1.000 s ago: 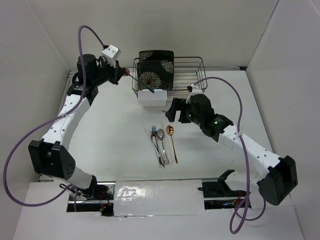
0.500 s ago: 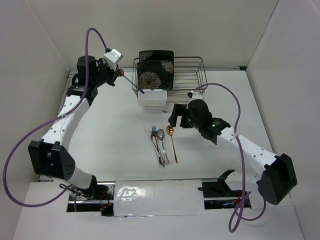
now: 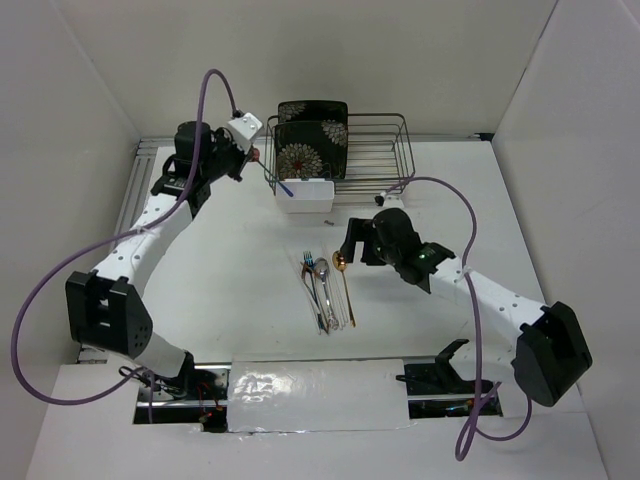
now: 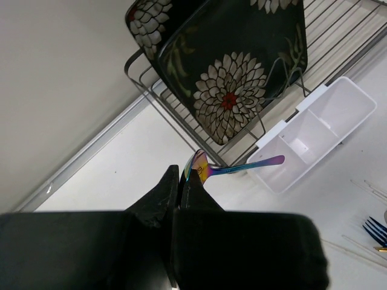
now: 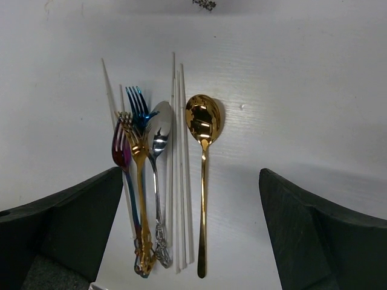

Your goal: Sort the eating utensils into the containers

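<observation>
At the white tub's (image 4: pixel 329 118) edge, left gripper (image 4: pixel 181 175) pinches an iridescent spoon (image 4: pixel 242 167); right gripper (image 5: pixel 190 217) gapes wide.

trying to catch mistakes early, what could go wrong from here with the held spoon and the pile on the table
1. The left hand pinches the iridescent spoon near its bowl, with the handle tip barely over a corner of the white tub; released here, it might tip out.
2. The open right hand hovers over forks, spoons and chopsticks lying tightly together; closing could grab several or scatter the chopsticks.
</observation>
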Motion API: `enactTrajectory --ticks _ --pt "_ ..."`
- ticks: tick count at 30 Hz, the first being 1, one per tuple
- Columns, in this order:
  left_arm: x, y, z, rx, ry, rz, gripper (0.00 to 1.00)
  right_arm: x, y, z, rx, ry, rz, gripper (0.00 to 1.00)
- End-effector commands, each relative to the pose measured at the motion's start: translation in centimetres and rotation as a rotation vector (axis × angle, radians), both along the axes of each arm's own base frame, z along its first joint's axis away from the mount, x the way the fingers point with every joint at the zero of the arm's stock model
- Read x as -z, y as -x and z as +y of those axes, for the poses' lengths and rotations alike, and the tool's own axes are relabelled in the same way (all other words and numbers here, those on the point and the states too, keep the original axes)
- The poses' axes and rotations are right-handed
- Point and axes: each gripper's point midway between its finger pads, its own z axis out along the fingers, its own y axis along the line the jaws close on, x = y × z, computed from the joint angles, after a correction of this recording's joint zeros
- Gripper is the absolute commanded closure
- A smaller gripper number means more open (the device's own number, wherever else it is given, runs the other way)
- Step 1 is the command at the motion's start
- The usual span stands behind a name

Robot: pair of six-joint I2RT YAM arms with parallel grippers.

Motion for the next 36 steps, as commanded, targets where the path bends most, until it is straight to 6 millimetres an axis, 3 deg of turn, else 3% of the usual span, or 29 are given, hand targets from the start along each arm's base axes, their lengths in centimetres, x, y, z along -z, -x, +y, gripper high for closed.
enactTrajectory --ticks 1,9,13,18,23,25,27,28,29,30,31,33,34,36 --pt "-0.8 -1.1 -1.6 0.034 -0.042 -0.099 1.00 0.2 -0.8 -0.1 0.030 -0.014 -0.027 0.00" --pt "2.3 -1.7 -3.0 0.043 -0.090 -0.065 1.00 2.4 -1.2 0.0 0.010 0.018 -0.025 0.01" --pt "3.0 -1.4 -4.0 0.078 -0.071 -0.045 0.94 4.0 -1.6 0.2 -0.001 0.049 -0.009 0.05" --pt "3.5 -0.6 -5.8 0.130 -0.041 -0.015 0.76 6.0 -2.2 0.7 -0.026 0.077 0.007 0.10" --pt "3.8 -0.5 -6.2 0.138 -0.019 0.005 0.59 6.5 -3.2 1.2 -0.049 0.106 0.001 0.11" --pt "3.5 -0.4 -6.1 0.127 -0.005 0.008 0.46 7.0 -3.5 1.4 -0.067 0.126 -0.004 0.12" --pt "2.7 -0.3 -5.7 0.113 0.012 -0.008 0.31 6.8 -4.1 1.7 -0.073 0.126 -0.022 0.13" --pt "1.8 -0.4 -5.0 0.075 0.047 -0.005 0.17 6.9 -4.4 1.9 -0.081 0.137 -0.022 0.14" --pt "1.4 -0.4 -4.5 0.065 0.048 -0.010 0.17 7.3 -4.3 1.8 -0.082 0.142 -0.014 0.14" --pt "0.7 -0.2 -4.5 0.054 0.070 -0.006 0.05 7.6 -4.3 1.8 -0.082 0.146 -0.008 0.14" --pt "-0.2 -0.1 -4.0 0.031 0.105 0.003 0.00 8.0 -4.2 1.8 -0.091 0.159 -0.003 0.15" --pt "-2.7 0.4 -2.1 -0.014 0.154 0.007 0.00 8.4 -4.3 1.5 -0.081 0.170 0.004 0.15" --pt "-3.7 1.1 -2.7 0.000 0.202 0.026 0.00 8.4 -4.5 1.6 -0.083 0.170 -0.004 0.16" --pt "-6.8 1.9 -0.2 -0.035 0.256 0.012 0.00 8.6 -4.5 1.8 -0.091 0.174 -0.006 0.17"
